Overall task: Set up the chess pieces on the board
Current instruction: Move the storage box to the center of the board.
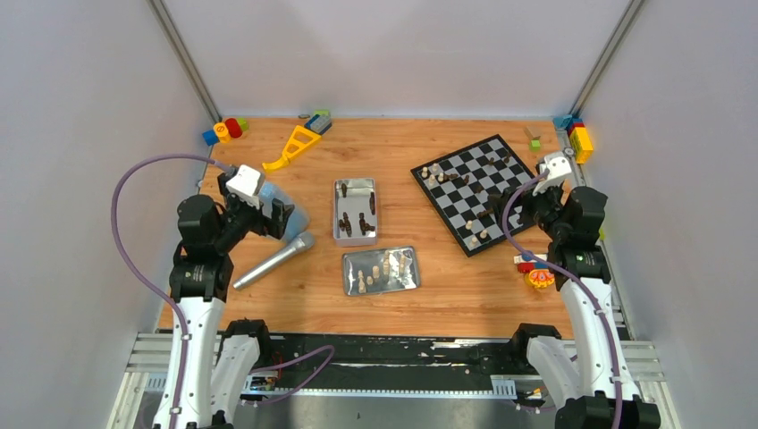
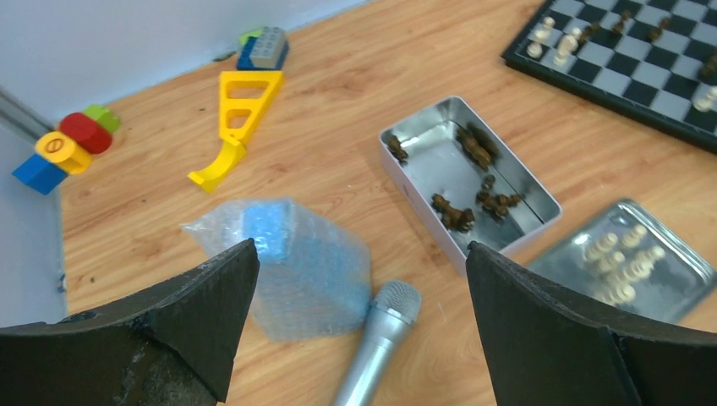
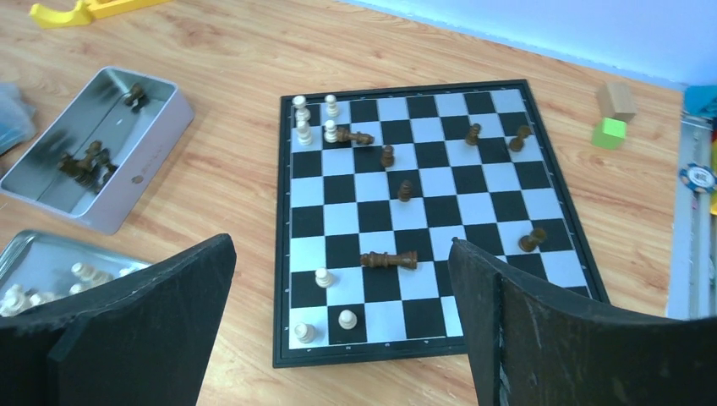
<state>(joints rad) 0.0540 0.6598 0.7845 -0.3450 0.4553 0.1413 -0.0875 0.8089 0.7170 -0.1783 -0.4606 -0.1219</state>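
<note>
The checkered board point(image 1: 490, 159) lies at the right back of the table, turned at an angle. Several cream and dark chess pieces stand on it, and two dark ones lie on their sides point(image 3: 389, 260) point(image 3: 353, 136). More dark pieces point(image 1: 355, 221) lie in a deep metal tray point(image 1: 356, 185). Cream pieces point(image 1: 375, 273) lie in a flat tray point(image 1: 408, 258). My right gripper point(image 3: 341, 241) is open and empty above the board's near edge point(image 3: 440, 348). My left gripper point(image 2: 359, 249) is open and empty above the left side of the table, far from the board point(image 2: 651, 80).
A silver microphone point(image 1: 273, 261) and a blue block in bubble wrap point(image 2: 296, 254) lie under the left gripper. A yellow toy point(image 1: 290, 147) and coloured blocks point(image 1: 225, 130) sit at the back left. More blocks point(image 1: 579, 138) and a small toy point(image 1: 539, 275) line the right edge.
</note>
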